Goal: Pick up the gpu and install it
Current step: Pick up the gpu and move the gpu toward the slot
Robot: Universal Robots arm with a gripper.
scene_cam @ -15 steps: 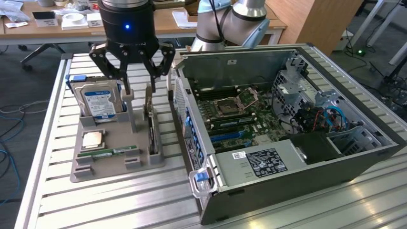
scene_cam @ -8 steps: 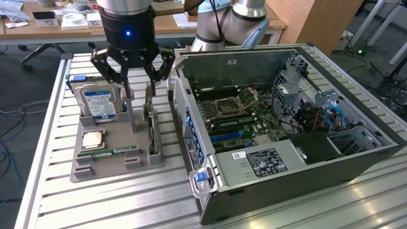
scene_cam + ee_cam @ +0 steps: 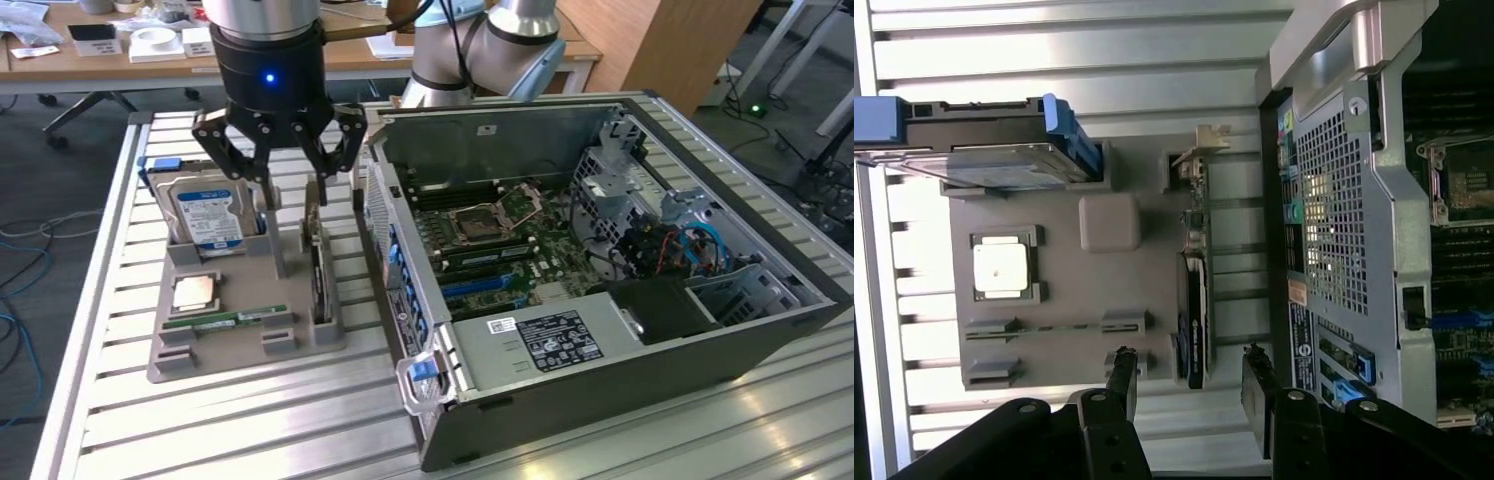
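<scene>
The gpu (image 3: 1195,290) is showing a green board edge with a black cooler, while the hard drive (image 3: 207,215) is wearing a blue-and-white label on silver. The gripper (image 3: 287,185) is looking black, a blue light (image 3: 271,77) glowing on its body. The holder tray (image 3: 240,350) is showing plain grey, the processor chip (image 3: 196,291) silver and the memory stick (image 3: 227,321) green. The table (image 3: 200,430) is gleaming silver in ribbed stripes, and the computer case (image 3: 614,400) is showing dark grey around a green motherboard (image 3: 521,240)

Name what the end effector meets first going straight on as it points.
Probably the gpu, standing on edge in the gray holder right below the open end effector; depth is uncertain.
</scene>
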